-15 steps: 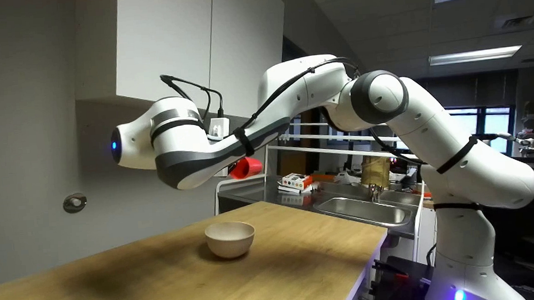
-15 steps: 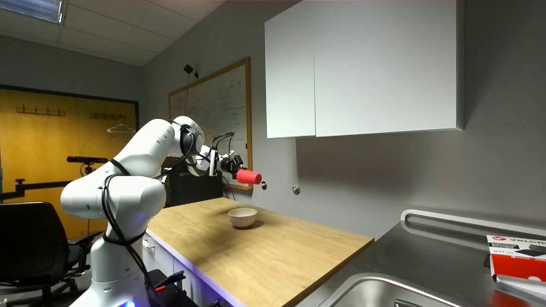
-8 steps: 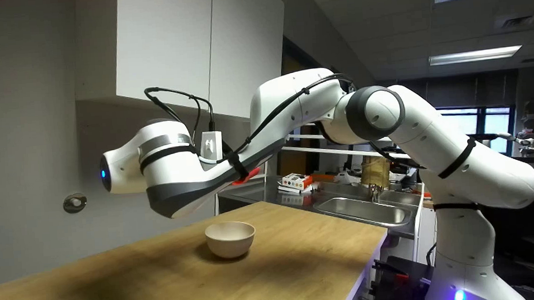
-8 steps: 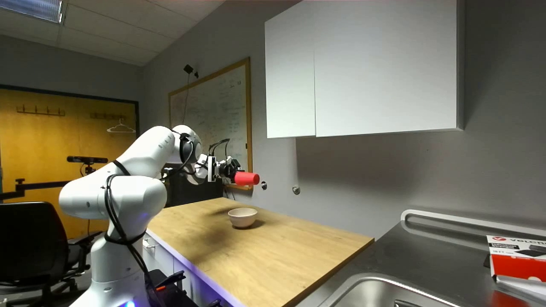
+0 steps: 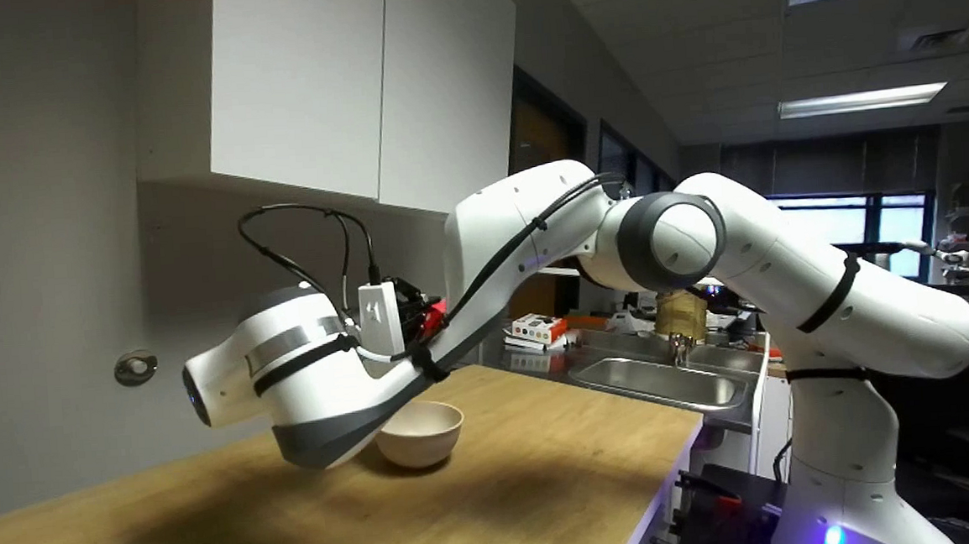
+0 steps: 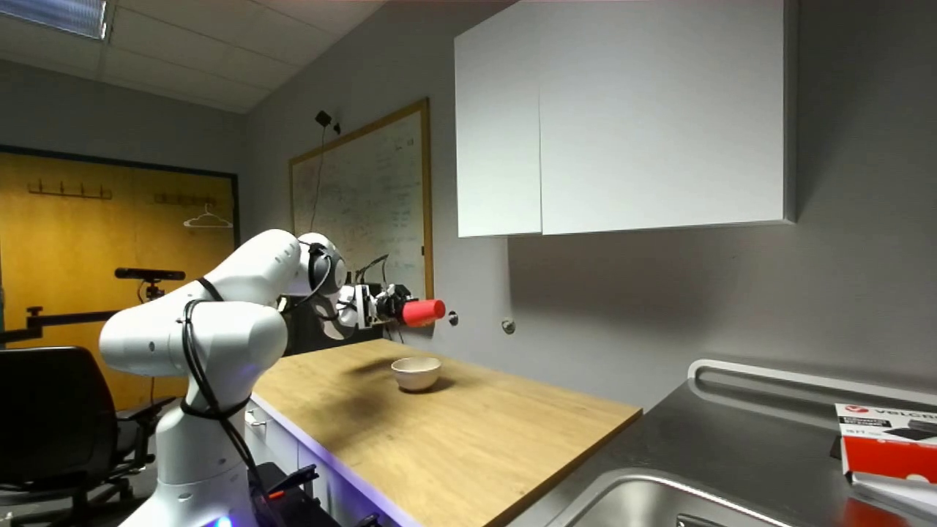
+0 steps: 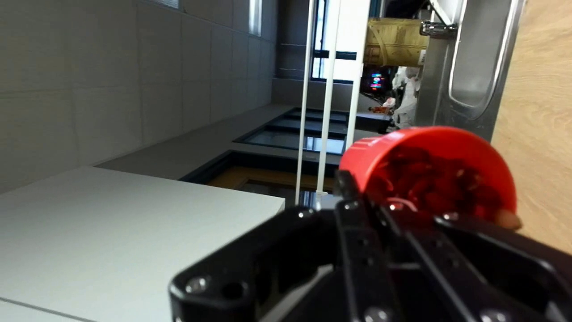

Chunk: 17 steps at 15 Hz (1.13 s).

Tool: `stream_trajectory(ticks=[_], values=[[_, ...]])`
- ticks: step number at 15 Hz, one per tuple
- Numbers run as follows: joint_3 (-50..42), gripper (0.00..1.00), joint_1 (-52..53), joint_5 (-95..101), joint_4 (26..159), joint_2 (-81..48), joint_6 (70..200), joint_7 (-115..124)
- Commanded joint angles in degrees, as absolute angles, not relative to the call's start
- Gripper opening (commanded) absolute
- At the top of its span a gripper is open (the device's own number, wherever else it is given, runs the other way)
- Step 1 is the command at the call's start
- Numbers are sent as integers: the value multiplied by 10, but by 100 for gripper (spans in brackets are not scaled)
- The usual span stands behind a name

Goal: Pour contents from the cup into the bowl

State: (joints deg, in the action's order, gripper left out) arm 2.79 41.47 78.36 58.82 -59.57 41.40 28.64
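The red-orange cup [image 6: 424, 312] is held on its side in the air, above the bowl in both exterior views. In an exterior view only a sliver of the cup [image 5: 434, 318] shows behind the arm. In the wrist view, the cup [image 7: 476, 152] has its mouth facing the camera and turned toward the table side. Dark reddish pieces lie inside, one light brown piece at the lip. My gripper [image 7: 368, 201] is shut on the cup's wall, one finger outside and one inside. The cream bowl [image 6: 416, 375] stands upright on the table; the arm covers its left edge in an exterior view [image 5: 424, 440].
The wooden table [image 5: 531, 488] borders a grey wall and a dark counter [image 6: 703, 432] with a sink [image 5: 668, 378]. White wall cabinets [image 6: 622, 117] hang above. A Velcro box [image 6: 886, 446] lies on the counter.
The arm and gripper have lowered and the wrist has turned, so the cup's far end in an exterior view points slightly up rather than down. The arm now partly covers the bowl.
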Motion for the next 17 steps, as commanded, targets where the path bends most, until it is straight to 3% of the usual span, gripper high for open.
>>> stream_trajectory(ticks=[1,17], values=[[5,1,425,825,559,-638,391,264],[-3,1,426,893,514,-697,350,218]])
